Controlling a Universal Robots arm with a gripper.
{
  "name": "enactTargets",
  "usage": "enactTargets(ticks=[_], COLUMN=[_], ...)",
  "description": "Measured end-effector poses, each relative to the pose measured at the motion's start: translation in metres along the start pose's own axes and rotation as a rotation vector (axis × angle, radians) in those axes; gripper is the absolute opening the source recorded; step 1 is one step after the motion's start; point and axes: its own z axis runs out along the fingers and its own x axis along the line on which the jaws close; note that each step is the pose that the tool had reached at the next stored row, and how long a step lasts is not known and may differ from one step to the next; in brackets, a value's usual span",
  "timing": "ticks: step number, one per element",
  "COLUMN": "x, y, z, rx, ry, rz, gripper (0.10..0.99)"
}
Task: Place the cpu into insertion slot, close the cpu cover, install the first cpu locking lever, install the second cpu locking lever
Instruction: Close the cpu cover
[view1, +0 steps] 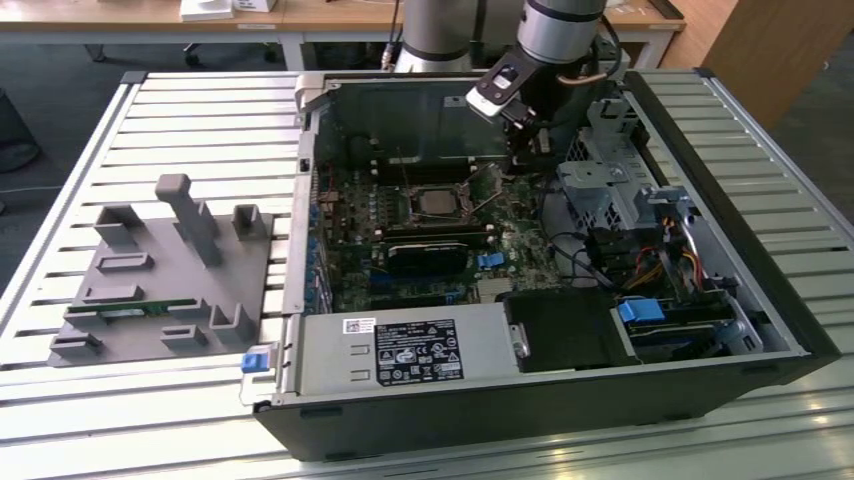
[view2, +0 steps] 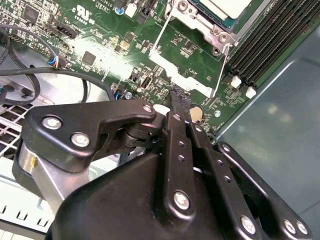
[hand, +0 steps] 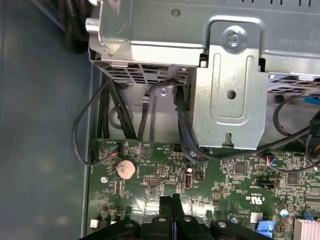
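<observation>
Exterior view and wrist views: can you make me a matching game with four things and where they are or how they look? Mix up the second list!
Things:
1. cpu
2. grey plastic holder
3. coin battery
4. gripper

Descriptions:
A. shut, over the green motherboard
B. round and flat, on the motherboard near its edge
C. silver square in the middle of the motherboard
D. on the slatted table, outside the computer case

Pairs: 1-C, 2-D, 3-B, 4-A
</observation>
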Motion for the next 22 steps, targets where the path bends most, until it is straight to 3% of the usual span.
enactTargets(ticks=[4, 14, 16, 22], x=[0.0002, 0.0003, 0.0005, 0.0006], y=[0.0004, -0.0025, -0.0073, -0.0087], z=[0.0034, 0.0039, 0.0041, 0.0042], rx=[0.003, 0.004, 0.004, 0.004], ry=[0.0003, 0.0002, 0.0002, 0.0002], rz=[0.000, 0.000, 0.000, 0.000], gripper=[0.106, 0.106, 0.106, 0.106])
